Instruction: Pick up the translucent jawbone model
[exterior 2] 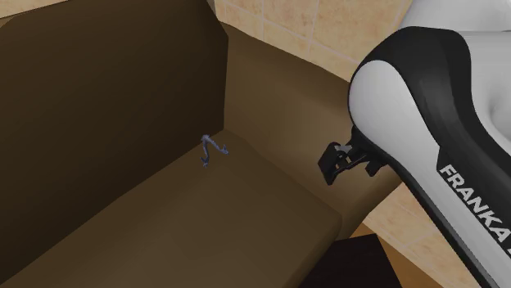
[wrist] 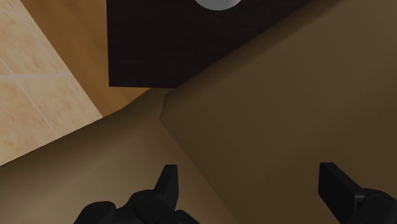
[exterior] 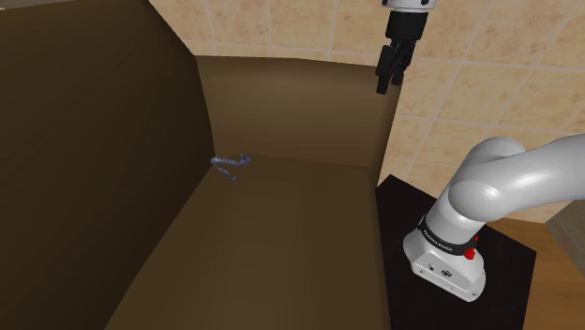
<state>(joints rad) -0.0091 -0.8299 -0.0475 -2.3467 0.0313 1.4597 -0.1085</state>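
Your pincer point(exterior: 386, 86) hangs high over the far end panel of the brown sofa point(exterior: 281, 244). Its fingers point down and are spread wide, with nothing between them (in the wrist view the two black tips stand well apart over bare upholstery). That open stance suits a reach not yet begun, since you want the gap ready before you descend.

The jawbone model point(exterior: 231, 166), a small bluish-grey curved piece, lies on the seat, right in the crease where it meets the tall panel at the shoulder view's left. It is close to the far corner and well apart from the pincer. It seems to lean on that panel, which is probably what props one end up.

Judge the task as barely begun. The next move calls for carrying the hand across and down into that corner. The panel crowds one side, so line the fingers along the crease or one may hit upholstery first. The piece looks thin and light, so it may skid.
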